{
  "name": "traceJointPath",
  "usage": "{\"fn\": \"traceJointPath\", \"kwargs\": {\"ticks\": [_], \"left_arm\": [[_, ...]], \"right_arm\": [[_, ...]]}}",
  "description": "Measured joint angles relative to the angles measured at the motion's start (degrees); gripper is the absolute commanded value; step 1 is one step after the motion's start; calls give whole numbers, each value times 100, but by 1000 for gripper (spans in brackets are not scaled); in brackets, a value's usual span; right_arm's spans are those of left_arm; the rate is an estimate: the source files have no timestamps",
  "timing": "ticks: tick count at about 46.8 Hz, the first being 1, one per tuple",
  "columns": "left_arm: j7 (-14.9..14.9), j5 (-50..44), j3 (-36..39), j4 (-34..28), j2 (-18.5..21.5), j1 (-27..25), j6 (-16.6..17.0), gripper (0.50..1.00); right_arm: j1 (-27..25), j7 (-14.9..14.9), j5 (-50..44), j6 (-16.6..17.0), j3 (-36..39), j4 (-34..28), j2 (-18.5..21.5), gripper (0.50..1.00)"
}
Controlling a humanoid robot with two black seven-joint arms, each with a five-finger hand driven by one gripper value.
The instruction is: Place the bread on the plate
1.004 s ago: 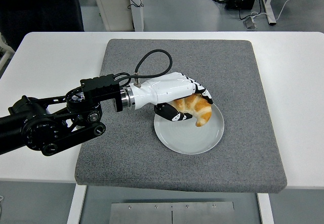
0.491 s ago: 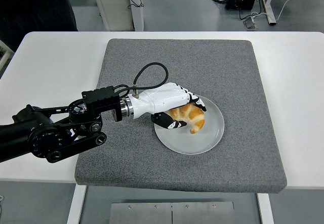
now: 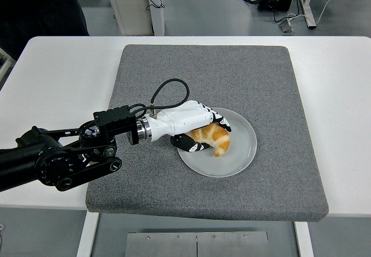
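A golden croissant (image 3: pixel 215 137) lies on the left part of a pale round plate (image 3: pixel 240 152), which sits on a grey mat (image 3: pixel 261 83). My left hand (image 3: pixel 203 130), white with black fingertips, is curled around the croissant from above and from the left, with the thumb under its near side. The bread looks to be resting on the plate surface inside the hand. My right arm is out of view.
The grey mat covers the middle of the white table (image 3: pixel 58 77). A black cable (image 3: pixel 168 91) loops up from my left wrist. A person in dark clothing (image 3: pixel 40 4) stands at the top left behind the table.
My left hand has moved left and down with the croissant, lowering it from above the plate's right part onto the plate's left part. The arm moved mostly downward.
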Motion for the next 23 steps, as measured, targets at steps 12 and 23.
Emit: {"fn": "traceJointPath", "kwargs": {"ticks": [12,23], "left_arm": [[0,-13,39,11,-80,36,14,655],[-2,-64,38,173,-163,66,22,687]], "right_arm": [[0,0,0,-5,0,0,0,1000],[0,0,0,-5,0,0,0,1000]]}}
